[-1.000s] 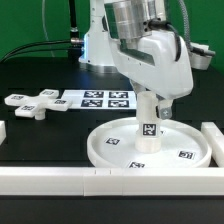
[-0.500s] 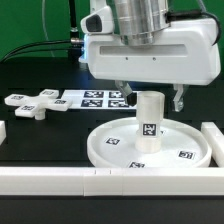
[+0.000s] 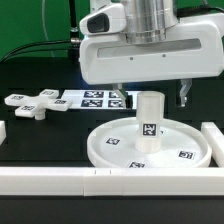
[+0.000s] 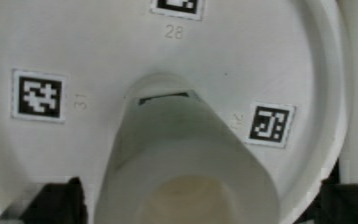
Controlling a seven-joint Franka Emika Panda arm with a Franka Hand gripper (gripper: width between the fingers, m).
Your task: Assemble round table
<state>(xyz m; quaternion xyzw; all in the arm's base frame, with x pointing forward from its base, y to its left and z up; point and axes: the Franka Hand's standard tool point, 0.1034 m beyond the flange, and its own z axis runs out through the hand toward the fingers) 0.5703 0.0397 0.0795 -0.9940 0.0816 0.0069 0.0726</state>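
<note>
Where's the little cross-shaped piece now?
The small white plastic cross-shaped piece lies at the exterior view's left on the black table, beside the marker board.

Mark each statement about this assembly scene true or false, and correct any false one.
1. The cylinder post stands upright on the round disc. True.
2. The pincer is shut on the post. False: it is open, with its fingers apart on either side of the post's top.
3. The cross-shaped piece lies on the disc. False: it lies on the table, off to the exterior view's left.
4. The disc bears square tags. True.
</note>
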